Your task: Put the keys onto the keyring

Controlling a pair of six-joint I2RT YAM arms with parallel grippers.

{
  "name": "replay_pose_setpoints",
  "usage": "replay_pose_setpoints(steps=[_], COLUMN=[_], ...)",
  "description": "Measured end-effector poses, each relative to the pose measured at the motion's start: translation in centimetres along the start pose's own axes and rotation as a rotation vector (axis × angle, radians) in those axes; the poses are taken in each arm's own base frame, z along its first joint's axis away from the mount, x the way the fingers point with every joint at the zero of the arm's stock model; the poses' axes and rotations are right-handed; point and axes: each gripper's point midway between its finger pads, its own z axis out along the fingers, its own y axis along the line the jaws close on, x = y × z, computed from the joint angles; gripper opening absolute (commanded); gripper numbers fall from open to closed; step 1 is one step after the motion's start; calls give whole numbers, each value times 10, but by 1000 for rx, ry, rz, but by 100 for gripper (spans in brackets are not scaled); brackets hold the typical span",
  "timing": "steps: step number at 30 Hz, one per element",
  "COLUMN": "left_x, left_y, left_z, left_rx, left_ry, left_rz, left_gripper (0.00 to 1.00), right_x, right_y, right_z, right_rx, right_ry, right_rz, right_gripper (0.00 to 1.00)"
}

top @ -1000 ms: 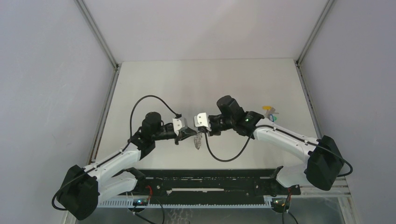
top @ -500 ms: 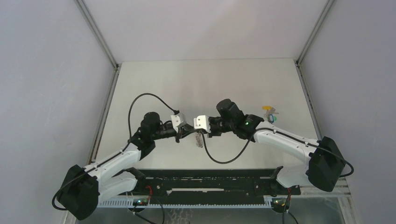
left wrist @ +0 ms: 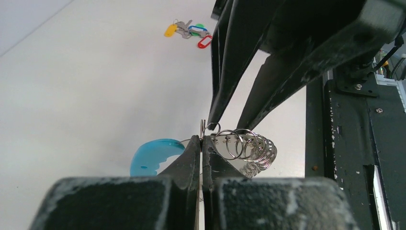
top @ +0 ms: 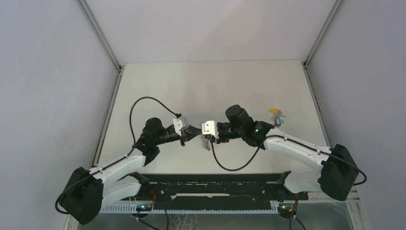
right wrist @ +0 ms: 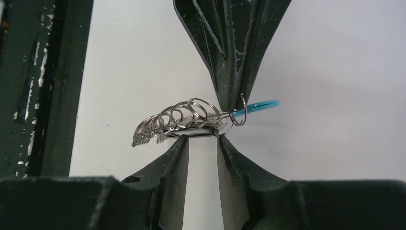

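Note:
The keyring [left wrist: 249, 148], a string of small silver rings with a light blue tag [left wrist: 153, 155], hangs above the table between both arms. My left gripper [left wrist: 201, 139] is shut on one of its rings beside the blue tag. My right gripper [right wrist: 203, 139] faces it with the jaws a little apart, its fingertips [right wrist: 182, 143] just under the keyring [right wrist: 177, 117] and its flat metal piece. In the top view the two grippers meet at the keyring [top: 206, 143]. The keys [top: 277, 117] lie on the table to the right, with yellow, green and red tags [left wrist: 189, 32].
A black rail [top: 215, 184] runs along the near edge of the table between the arm bases. The right arm's black cable [top: 234, 163] loops low over the table in front of the grippers. Grey walls enclose the white table [top: 210, 86].
My right gripper was shut on the keyring and has now opened. My left gripper keeps its hold, and the pair has barely moved.

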Motion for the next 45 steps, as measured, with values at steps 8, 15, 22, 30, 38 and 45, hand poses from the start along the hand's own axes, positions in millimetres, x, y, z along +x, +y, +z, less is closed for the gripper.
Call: replay_pose_setpoints(steps=[8,15,22,30,38,45], left_x=[0,-3,-6,-6,-8,-8], left_y=[-3,-3,-2,-5,-6,-6], left_z=[1,2,3,3,3,3], left_rx=[17,22,23,40,45,45], left_ry=[-28,-45,-57,-60,-69,-69], left_rz=[16,31,42,43,49,49], left_gripper=[0,0,0,0,0,0], right_x=[-22,-38,-37,-36,-33,-32], right_y=[-23,-29,-23,-28,-28,-26], right_z=[-34,-38,-25,-21,-17,-15], right_rx=[49,21,-45,-53,-72,-85], right_ry=[-153,-260,-294,-316,-321,-322], right_rz=[29,36,68,95,117,129], right_gripper=[30,29,25,23,19,0])
